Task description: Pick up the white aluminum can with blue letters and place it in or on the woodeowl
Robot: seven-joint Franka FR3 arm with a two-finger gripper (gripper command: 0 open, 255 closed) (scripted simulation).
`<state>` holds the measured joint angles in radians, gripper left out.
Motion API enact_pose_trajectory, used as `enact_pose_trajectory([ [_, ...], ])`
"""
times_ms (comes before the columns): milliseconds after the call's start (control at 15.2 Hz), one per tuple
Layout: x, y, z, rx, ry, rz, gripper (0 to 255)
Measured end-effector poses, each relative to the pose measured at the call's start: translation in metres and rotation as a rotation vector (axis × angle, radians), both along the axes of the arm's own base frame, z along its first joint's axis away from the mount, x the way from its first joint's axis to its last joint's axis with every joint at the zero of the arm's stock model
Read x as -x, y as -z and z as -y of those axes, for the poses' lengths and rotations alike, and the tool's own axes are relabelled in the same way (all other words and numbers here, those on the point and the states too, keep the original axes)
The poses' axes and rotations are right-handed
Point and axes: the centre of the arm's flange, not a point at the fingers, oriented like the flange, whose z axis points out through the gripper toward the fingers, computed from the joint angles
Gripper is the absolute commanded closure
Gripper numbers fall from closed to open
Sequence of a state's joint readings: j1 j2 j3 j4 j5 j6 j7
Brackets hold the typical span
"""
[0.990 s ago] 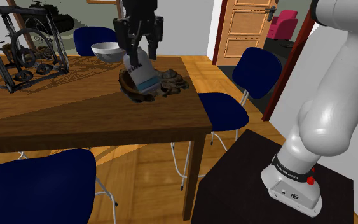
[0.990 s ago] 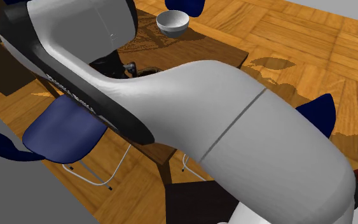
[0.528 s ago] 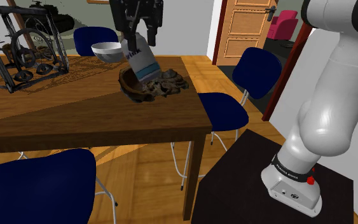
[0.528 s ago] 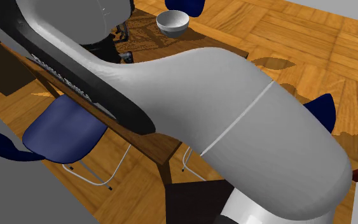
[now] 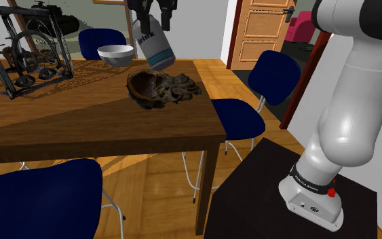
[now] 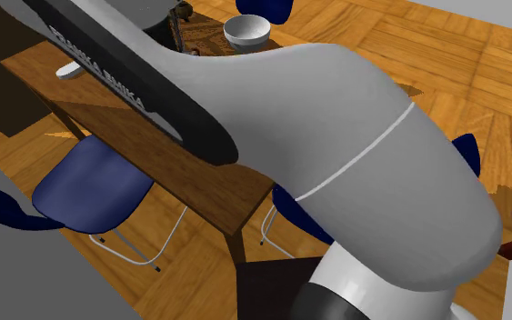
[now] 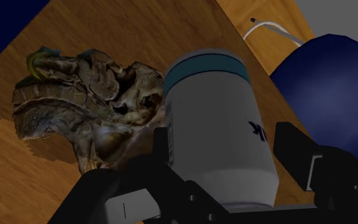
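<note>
A white can [image 5: 153, 43] with a blue band and blue letters hangs tilted in the air, with my gripper [image 5: 150, 22] shut on its upper part. In the wrist view the can [image 7: 220, 127] sits between my two black fingers [image 7: 161, 150], which press on its sides. Below the can, on the wooden table [image 5: 81, 122], lies a dark brown, knobbly wooden bowl-like piece [image 5: 161, 88]. In the wrist view this brown piece [image 7: 88, 111] lies beside and beneath the can, apart from it.
A pale bowl [image 5: 115, 54] stands behind the brown piece, and a black wire rack [image 5: 23, 47] is at the table's far left. Blue chairs [image 5: 240, 115] ring the table. My white arm [image 6: 290, 136] covers most of the second exterior view, where the pale bowl [image 6: 247, 30] shows.
The gripper has risen straight up with the can, from down at the brown piece to well above it. The can is still held and tilted.
</note>
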<state>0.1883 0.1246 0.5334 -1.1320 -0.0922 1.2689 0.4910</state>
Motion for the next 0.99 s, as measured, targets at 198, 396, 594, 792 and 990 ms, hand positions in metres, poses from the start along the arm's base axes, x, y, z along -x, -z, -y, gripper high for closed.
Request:
enact_pose_trajectory([
  [198,-0.020,-0.007,0.034,0.000,0.000,0.000,255],
  [396,-0.038,-0.014,0.067,0.000,0.000,-0.001,255],
  [594,-0.056,-0.021,0.101,0.000,0.000,0.000,255],
  [792,-0.063,-0.019,0.113,0.001,0.000,-0.001,255],
  [990,-0.065,-0.005,0.116,0.001,-0.001,-0.001,255],
])
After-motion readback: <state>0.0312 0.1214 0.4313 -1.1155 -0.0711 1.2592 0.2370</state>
